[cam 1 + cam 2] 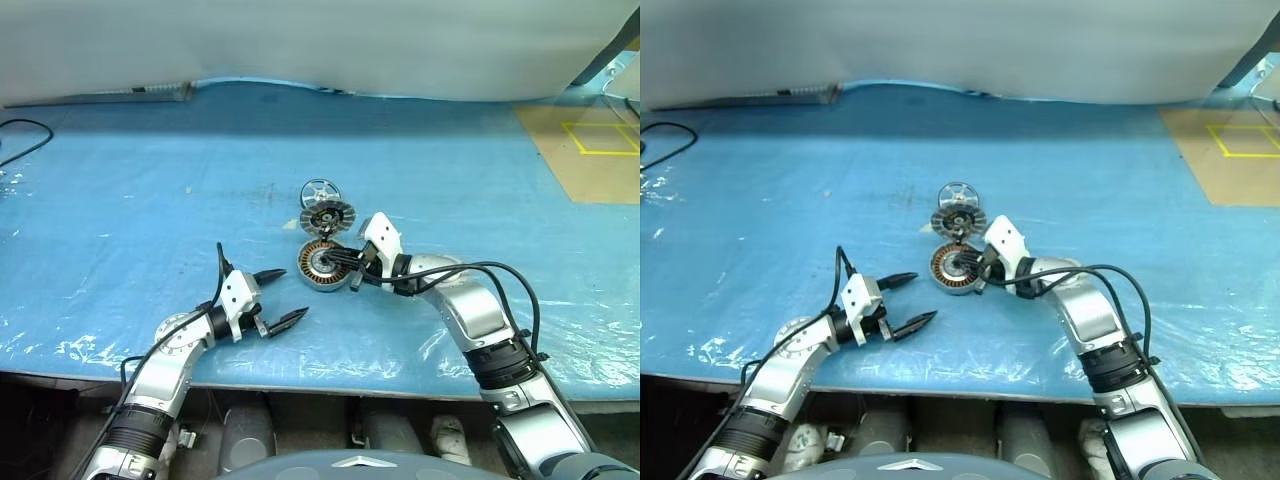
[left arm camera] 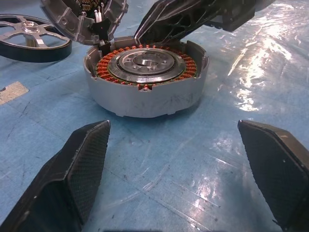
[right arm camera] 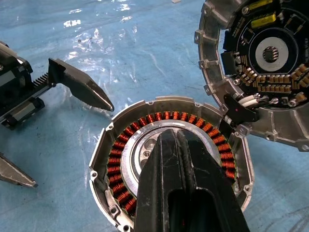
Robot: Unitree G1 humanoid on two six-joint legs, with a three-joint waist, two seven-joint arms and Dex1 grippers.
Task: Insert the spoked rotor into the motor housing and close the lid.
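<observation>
Motor housing [image 1: 320,264] lies flat on the blue sheet [image 1: 120,200] covering the table, open face up, its ring of copper-orange windings exposed around a bare silver centre. No wheel sits in that centre.

Lid [image 1: 328,215] lies just beyond the housing, rim close against the housing's rim, with a short bundle of wires running between the two at a black fitting (best seen in the right wrist view). Its inner face is turned up, showing a dark circuit board with small components around a central hole.

Spoked rotor [image 1: 320,191] rests on the sheet just beyond the lid, apart from both grippers.

Right gripper [image 3: 176,145]: fingers pressed together with no gap, nothing between them. The closed tips are over the housing's centre, inside the ring of windings. Whether they touch the metal cannot be told.

Left gripper [image 1: 283,297]: fingers spread wide, empty. It hangs low over the sheet on the near side of the housing, pointing toward it, a stretch of bare sheet between fingertips and housing wall. The left wrist view shows the two black textured pads [image 2: 79,169] well apart, the housing framed between them.
</observation>
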